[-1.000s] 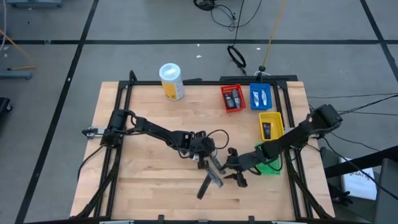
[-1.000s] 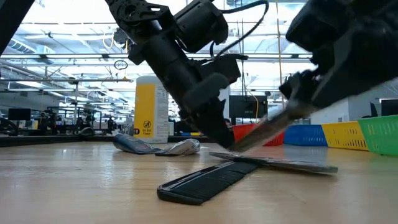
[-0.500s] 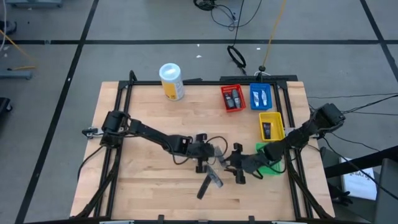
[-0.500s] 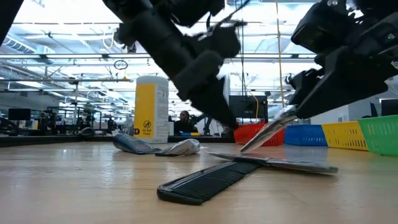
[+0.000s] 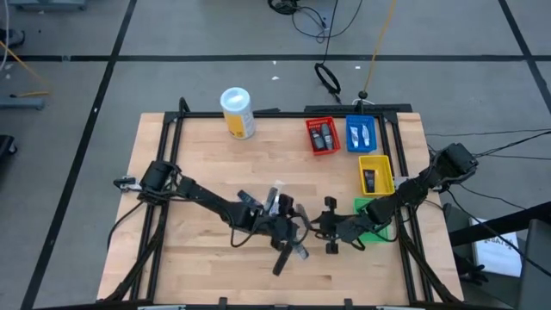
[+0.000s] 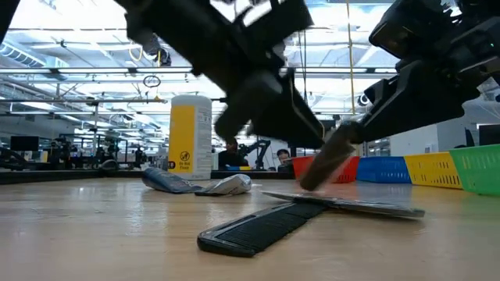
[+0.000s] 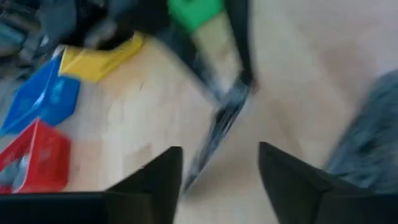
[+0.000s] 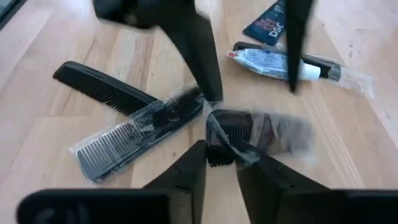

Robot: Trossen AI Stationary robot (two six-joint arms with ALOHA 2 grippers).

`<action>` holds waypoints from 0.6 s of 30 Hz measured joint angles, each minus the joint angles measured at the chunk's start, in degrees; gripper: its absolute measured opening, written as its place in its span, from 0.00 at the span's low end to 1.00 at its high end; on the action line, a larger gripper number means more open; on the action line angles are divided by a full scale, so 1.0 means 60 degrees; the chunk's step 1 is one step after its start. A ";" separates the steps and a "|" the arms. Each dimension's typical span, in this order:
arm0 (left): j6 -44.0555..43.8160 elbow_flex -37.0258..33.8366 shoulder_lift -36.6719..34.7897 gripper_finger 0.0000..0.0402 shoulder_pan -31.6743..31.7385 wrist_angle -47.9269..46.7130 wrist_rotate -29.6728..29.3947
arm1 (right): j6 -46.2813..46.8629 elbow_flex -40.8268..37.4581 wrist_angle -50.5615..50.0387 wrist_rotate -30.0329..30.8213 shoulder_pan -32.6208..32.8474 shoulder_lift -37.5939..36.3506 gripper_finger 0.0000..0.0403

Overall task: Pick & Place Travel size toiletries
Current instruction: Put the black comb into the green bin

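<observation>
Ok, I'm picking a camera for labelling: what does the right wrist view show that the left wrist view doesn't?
Only the right wrist view: a toothpaste tube, a dark blue sachet, a loose black comb. Only the left wrist view: the red bin, blue bin and yellow bin. Both: the wrapped comb in the right gripper's jaws.

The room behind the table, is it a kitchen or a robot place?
Probably a robot lab or workshop, not a kitchen. Past the wooden table the low view shows a big hall with ceiling lights, rows of equipment benches, and people sitting far off.
</observation>
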 joint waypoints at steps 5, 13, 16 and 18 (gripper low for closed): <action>-0.0396 0.0003 0.0735 0.70 0.0208 0.0937 -0.0868 | -0.0241 0.0003 0.0419 -0.0021 0.0000 -0.0007 0.13; -0.0221 -0.0004 0.0834 0.54 0.0119 0.0103 -0.1190 | -0.0215 0.0004 0.0154 -0.0044 0.0048 -0.0011 0.08; -0.0496 -0.0004 0.0834 0.40 0.0072 -0.0310 -0.1188 | -0.0154 0.0003 -0.0075 -0.0047 0.0119 -0.0025 0.08; -0.0693 -0.0004 0.0834 0.30 0.0082 -0.0524 -0.1188 | -0.0141 0.0000 -0.0178 -0.0051 0.0154 -0.0025 0.08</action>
